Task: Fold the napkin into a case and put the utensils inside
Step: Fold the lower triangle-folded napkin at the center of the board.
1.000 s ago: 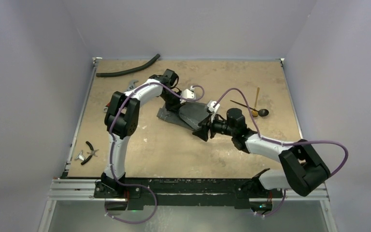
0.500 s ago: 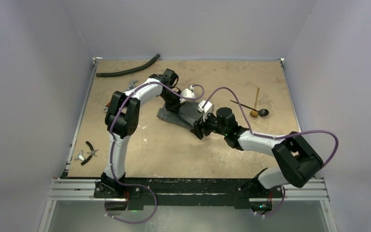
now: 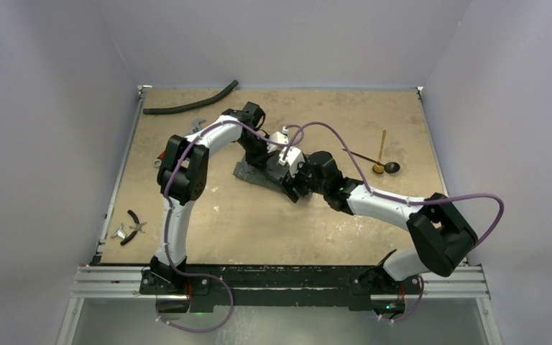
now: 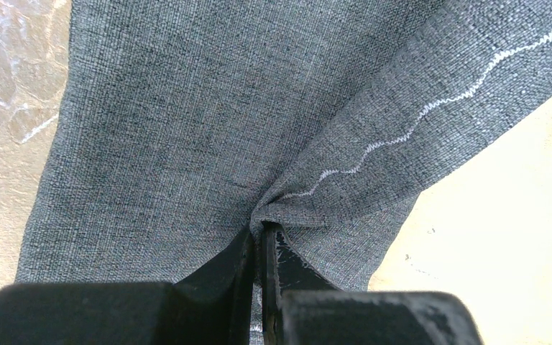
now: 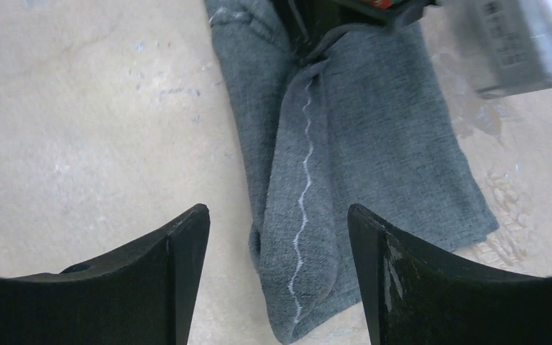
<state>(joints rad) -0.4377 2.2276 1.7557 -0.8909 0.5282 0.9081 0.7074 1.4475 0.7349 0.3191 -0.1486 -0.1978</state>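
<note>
The grey napkin [image 3: 253, 172] lies spread broad at mid-table with one edge folded over, its pale wavy hem line showing [image 5: 303, 165]. My left gripper [image 4: 264, 228] is shut on a bunched fold at the napkin's [image 4: 208, 108] far end. My right gripper [image 5: 277, 215] is open, its jaws astride the rolled near end, close above it and not touching. In the top view it [image 3: 293, 188] hangs over the napkin's near right corner. The utensils lie to the right: a black spoon [image 3: 392, 167] and a thin gold piece [image 3: 382, 147].
A long black hose [image 3: 190, 104] lies along the far left edge, with a wrench [image 3: 195, 126] below it. Black pliers [image 3: 135, 224] and a small metal part [image 3: 119, 232] sit near the left edge. Purple cables arc over both arms.
My right gripper has shifted only slightly over the napkin's near end, and its jaws have spread wider. The left gripper has kept its hold and stayed put.
</note>
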